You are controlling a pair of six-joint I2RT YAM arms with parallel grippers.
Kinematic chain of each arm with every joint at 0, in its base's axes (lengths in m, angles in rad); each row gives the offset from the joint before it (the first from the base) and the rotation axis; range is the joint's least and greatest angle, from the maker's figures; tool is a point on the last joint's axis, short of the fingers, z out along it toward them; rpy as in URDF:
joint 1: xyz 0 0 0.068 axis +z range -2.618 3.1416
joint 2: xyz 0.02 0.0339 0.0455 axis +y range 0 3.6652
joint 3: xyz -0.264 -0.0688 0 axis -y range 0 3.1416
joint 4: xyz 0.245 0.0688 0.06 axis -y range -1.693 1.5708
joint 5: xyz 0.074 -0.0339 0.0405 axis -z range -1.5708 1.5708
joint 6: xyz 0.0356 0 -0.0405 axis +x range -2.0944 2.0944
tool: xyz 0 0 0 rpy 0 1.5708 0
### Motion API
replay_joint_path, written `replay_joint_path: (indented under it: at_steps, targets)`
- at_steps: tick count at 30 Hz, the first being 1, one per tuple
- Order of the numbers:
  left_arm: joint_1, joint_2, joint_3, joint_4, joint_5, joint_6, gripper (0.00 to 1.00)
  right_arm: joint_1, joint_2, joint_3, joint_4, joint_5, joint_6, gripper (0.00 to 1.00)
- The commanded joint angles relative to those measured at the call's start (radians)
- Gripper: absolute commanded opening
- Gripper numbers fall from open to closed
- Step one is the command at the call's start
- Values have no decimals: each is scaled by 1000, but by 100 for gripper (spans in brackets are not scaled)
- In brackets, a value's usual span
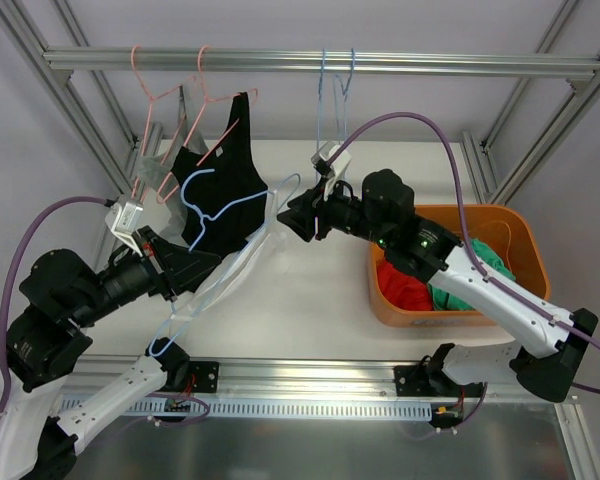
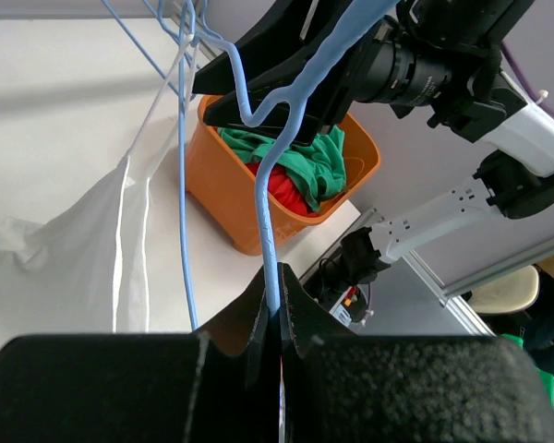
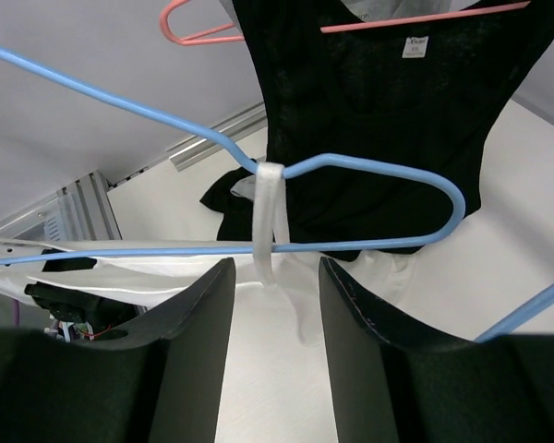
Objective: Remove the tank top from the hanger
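On blue hanger (image 3: pixel 369 164), white tank top (image 3: pixel 266 212)

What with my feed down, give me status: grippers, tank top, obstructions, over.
Left gripper shut on blue hanger. Right gripper open, aimed at white tank top strap, looped over hanger. Black tank top hangs close behind.

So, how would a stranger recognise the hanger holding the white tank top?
Look left of the orange bin, in front of the black tank top. The hanger is light blue wire, clamped in the left gripper; the others hang on the rail.
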Motion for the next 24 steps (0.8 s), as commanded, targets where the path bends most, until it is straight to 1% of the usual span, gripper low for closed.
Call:
replay_joint_path:
  at_steps: [1,6,11,12,14,17,20,24]
  targets:
    - [-3,20,27,29,10,-8,0,7,-23,32,61,-19,11,45]
    - [-3,16,27,29,4,-2,0,7,-9,49,59,-7,8,45]
    - [-5,24,32,31,24,-3,0,6,58,93,55,4,-4,44]
    - [-3,23,32,29,25,-2,0,6,66,101,55,5,-3,42]
    - [-3,21,30,29,24,-2,0,6,78,118,56,13,-6,41]
    - [-3,18,27,29,19,3,0,6,90,132,53,19,-4,28]
    - [-3,16,26,29,16,6,0,4,86,127,53,36,-6,27]
    - [-5,20,18,29,16,9,0,4,84,130,55,47,-1,22]
